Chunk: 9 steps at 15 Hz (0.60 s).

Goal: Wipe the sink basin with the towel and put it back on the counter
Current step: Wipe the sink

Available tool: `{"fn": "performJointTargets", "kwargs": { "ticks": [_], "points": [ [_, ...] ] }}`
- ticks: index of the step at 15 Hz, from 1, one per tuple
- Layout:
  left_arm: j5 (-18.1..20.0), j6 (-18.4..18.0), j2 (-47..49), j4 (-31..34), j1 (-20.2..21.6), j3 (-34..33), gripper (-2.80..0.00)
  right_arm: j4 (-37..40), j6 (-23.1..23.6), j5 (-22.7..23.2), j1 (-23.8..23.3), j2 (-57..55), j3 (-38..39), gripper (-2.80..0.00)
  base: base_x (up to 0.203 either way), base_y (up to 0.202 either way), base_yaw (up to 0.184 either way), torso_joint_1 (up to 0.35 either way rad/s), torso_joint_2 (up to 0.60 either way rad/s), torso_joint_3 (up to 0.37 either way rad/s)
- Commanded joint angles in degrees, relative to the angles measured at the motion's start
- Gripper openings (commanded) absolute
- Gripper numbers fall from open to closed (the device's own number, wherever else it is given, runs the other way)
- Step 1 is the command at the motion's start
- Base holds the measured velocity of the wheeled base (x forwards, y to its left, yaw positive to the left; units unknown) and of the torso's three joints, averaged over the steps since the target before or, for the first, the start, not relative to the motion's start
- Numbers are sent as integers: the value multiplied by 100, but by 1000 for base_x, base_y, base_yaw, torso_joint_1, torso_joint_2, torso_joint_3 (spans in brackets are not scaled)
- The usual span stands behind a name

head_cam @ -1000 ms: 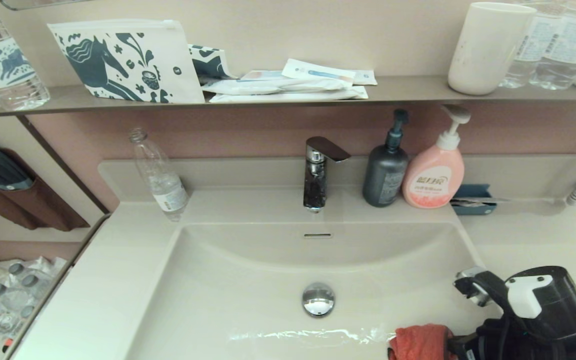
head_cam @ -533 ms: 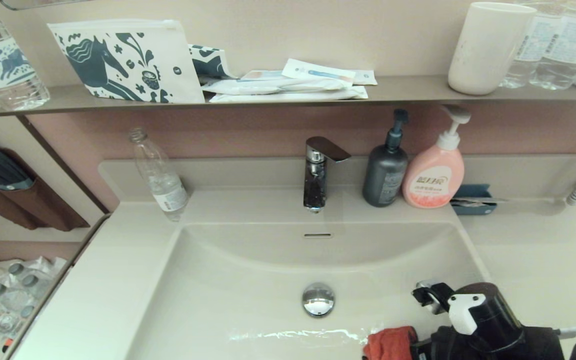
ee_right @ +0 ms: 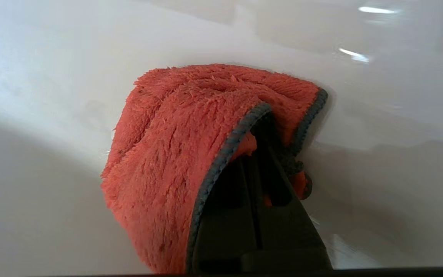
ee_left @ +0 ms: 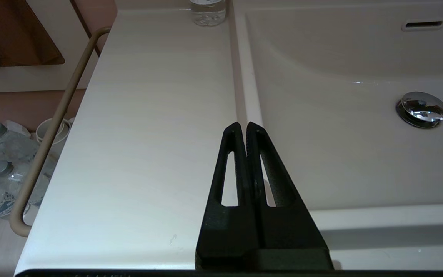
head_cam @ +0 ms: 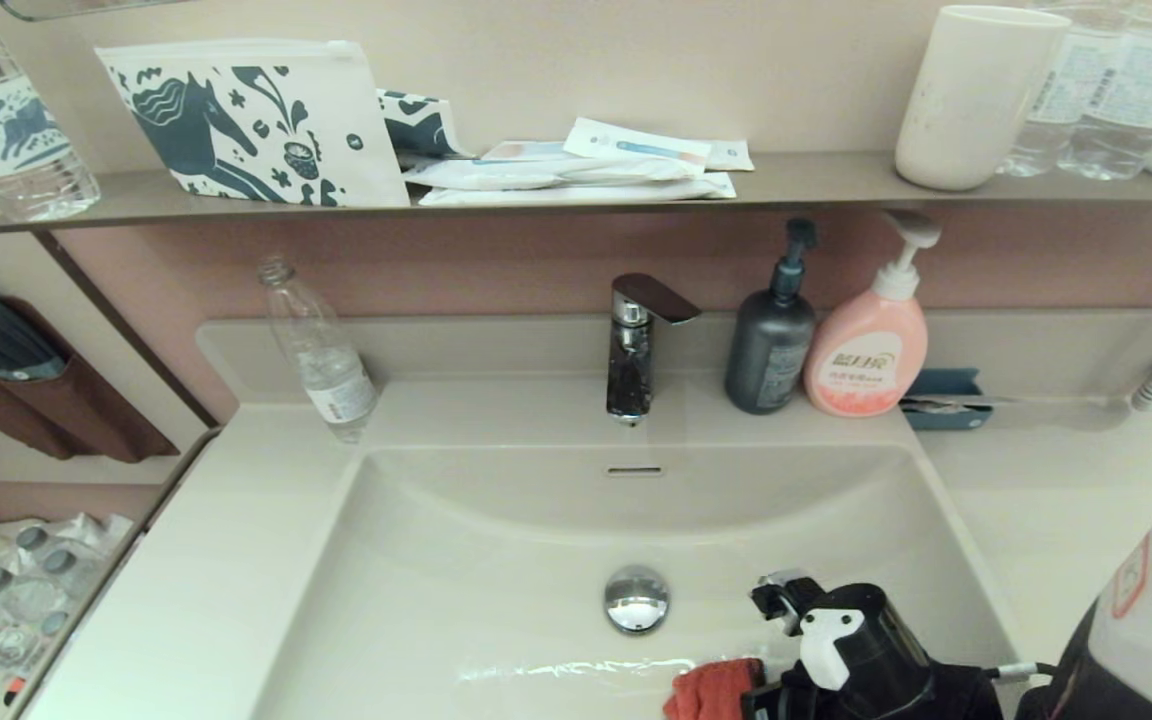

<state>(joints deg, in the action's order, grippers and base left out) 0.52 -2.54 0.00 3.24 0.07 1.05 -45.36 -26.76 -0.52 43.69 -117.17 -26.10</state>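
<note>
Across the off-white surface [head_cam: 1086, 480] the sink basin [head_cam: 496, 560] is sunk, its chrome drain plug [head_cam: 636, 598] at the middle. Low in the basin, near its front right, the right gripper [ee_right: 258, 154] is seen with jaws clamped on the towel [ee_right: 175, 154], which is pressed against the glossy basin floor. The left gripper [ee_left: 243, 129] is parked above the surface left of the basin, jaws closed on nothing.
</note>
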Motion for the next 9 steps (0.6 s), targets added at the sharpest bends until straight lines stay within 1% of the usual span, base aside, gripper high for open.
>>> {"fn": "performJointTargets", "kwargs": {
  "ticks": [1,5,9],
  "points": [
    [0,-1,9,1,1,1,-280,2,-97,11,270,-260,-448,-280,0,0,0,0,0,0],
    [0,-1,9,1,1,1,-280,136,-103,-7,709,-842,-1314,-280,0,0,0,0,0,0],
    [0,-1,9,1,1,1,-280,194,-109,-1,844,-1532,-2425,-280,0,0,0,0,0,0]
  ]
}}
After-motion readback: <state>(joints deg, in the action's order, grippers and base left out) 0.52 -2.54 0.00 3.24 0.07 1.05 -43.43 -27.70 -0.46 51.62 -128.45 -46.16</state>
